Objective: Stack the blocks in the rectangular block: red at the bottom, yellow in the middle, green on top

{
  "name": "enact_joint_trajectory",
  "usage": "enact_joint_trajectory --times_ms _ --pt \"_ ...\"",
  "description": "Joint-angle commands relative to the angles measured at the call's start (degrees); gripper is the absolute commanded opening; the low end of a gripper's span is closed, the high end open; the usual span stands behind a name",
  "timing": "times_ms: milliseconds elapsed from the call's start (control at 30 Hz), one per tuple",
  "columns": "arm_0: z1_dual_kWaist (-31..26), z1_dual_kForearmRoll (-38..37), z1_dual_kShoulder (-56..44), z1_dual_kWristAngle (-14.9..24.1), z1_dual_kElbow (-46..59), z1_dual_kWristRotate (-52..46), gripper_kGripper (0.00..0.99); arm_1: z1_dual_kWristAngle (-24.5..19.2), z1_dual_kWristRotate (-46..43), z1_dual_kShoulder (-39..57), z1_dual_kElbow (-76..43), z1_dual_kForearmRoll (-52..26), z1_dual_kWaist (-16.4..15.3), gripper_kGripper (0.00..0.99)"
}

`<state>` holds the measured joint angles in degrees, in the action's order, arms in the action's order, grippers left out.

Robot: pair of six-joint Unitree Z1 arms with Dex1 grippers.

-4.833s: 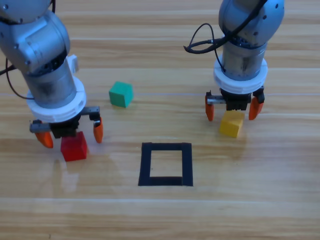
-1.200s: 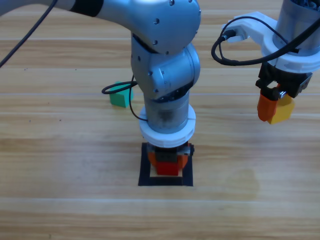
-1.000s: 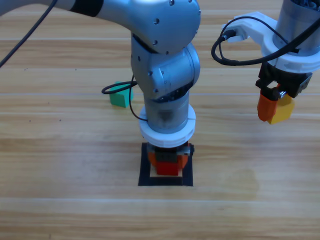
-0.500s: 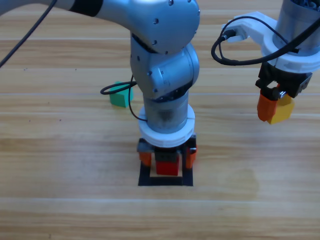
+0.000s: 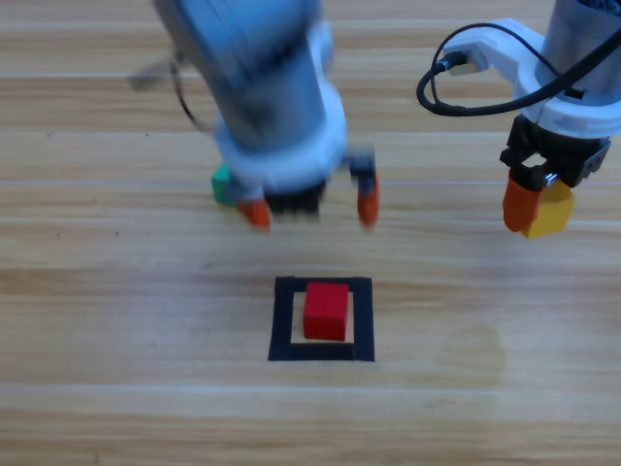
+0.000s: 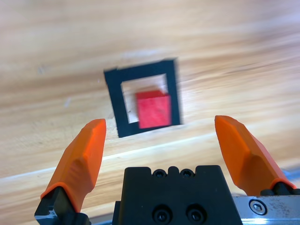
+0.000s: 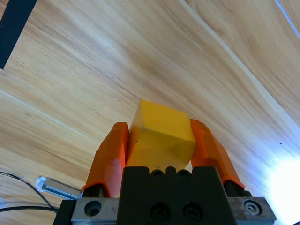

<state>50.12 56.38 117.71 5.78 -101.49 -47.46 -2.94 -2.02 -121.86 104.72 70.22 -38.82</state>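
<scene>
The red cube (image 5: 326, 311) (image 6: 153, 109) sits alone inside the black tape rectangle (image 5: 282, 320) (image 6: 115, 110). My left gripper (image 5: 312, 207) (image 6: 164, 140) hangs above and behind it, open and empty, blurred by motion. At the right, my right gripper (image 5: 534, 204) (image 7: 159, 143) is shut on the yellow cube (image 5: 548, 212) (image 7: 160, 135), held up off the table. The green cube (image 5: 222, 184) is mostly hidden behind the left arm; only its left edge shows.
A black cable (image 5: 466, 92) loops off the right arm's wrist. Bare wooden table (image 5: 146, 388) lies in front of the frame and on both sides.
My left gripper opened, let go of the red cube in the frame, and rose back and to the left. The right gripper with the yellow cube stayed put.
</scene>
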Motion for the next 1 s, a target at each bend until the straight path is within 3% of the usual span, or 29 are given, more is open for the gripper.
enact_joint_trajectory --times_ms 33,133,300,400,533,1000 --pt "-6.7 2.4 -17.7 0.1 0.3 4.8 0.990 2.5 1.0 3.5 -1.1 -1.5 0.2 0.179" --pt "-12.3 2.3 -23.0 0.3 6.1 9.1 0.990 2.3 1.0 3.8 -3.5 -2.7 -4.9 0.179" --pt "-19.1 -7.9 -24.0 -1.7 20.4 20.3 0.990 2.9 3.2 3.3 -1.5 -3.9 -12.4 0.179" --pt "-19.1 -10.2 -22.6 -0.5 23.5 25.0 0.990 3.6 5.6 0.7 4.6 -1.0 -14.0 0.179" --pt "-19.7 -10.2 -24.5 1.1 23.4 28.6 0.990 11.3 9.4 -4.6 15.1 5.3 -14.1 0.179" --pt "-22.6 -9.4 -26.3 -1.3 22.9 29.6 0.990 8.3 14.7 -10.9 16.3 5.1 -15.8 0.179"
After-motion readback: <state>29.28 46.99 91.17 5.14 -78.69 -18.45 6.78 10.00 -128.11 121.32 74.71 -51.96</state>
